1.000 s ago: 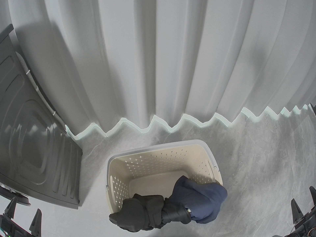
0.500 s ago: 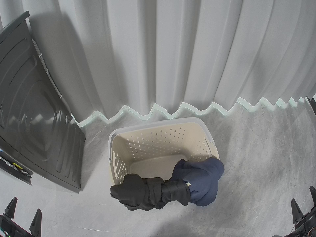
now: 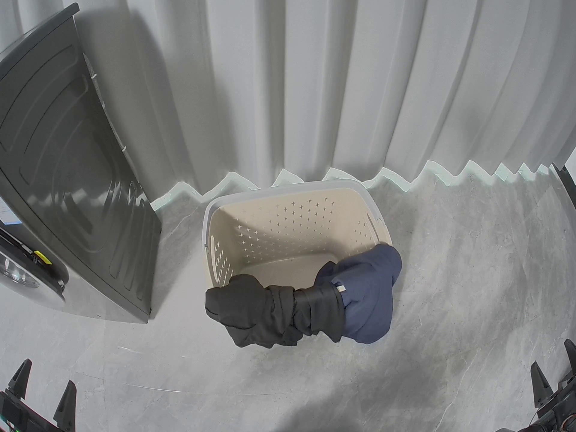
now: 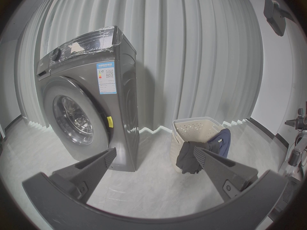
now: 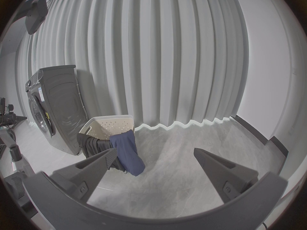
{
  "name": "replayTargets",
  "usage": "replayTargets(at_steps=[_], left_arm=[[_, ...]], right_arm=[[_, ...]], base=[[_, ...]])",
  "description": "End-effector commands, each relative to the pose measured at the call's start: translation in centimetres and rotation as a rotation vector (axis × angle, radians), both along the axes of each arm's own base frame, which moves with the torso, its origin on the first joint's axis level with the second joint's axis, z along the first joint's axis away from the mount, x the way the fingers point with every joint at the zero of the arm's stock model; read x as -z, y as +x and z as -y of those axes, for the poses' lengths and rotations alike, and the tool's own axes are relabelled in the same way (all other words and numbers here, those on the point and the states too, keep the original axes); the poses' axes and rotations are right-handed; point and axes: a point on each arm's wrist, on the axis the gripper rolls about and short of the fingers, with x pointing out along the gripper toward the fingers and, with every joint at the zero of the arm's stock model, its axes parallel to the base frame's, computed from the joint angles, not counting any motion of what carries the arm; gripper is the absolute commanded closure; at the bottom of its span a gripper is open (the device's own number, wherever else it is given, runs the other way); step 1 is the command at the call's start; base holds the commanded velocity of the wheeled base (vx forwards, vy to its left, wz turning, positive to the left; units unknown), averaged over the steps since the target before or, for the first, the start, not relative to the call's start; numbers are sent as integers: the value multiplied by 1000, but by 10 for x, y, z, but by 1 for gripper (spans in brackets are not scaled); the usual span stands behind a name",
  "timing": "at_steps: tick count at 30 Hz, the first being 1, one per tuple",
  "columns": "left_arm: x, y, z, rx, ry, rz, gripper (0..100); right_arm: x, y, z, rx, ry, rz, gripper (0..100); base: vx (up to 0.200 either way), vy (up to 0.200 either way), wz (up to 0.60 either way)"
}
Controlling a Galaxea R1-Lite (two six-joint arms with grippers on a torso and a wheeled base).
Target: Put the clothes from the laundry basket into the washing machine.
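— Clothes [image 3: 300,310] hang over the basket [image 3: 288,188] rim, mid-frame; washing machine [image 3: 66,169] at frame left.
— Left gripper [image 4: 153,150] and right gripper [image 5: 155,152] gape empty. A careless pull could tip the basket.

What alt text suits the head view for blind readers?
A cream laundry basket on a grey floor has a black garment and a navy garment draped over its near rim. A dark washing machine stands left of it, pale curtains behind.
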Motion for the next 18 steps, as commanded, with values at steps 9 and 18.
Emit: replayTargets(at_steps=[9,18], left_arm=[[4,0,0,0,1,0,0],[4,0,0,1,0,0,0]], right_arm=[[5,0,0,-1,0,-3,0],[5,0,0,-1,0,-3,0]], base=[[0,89,0],[0,200,0]])
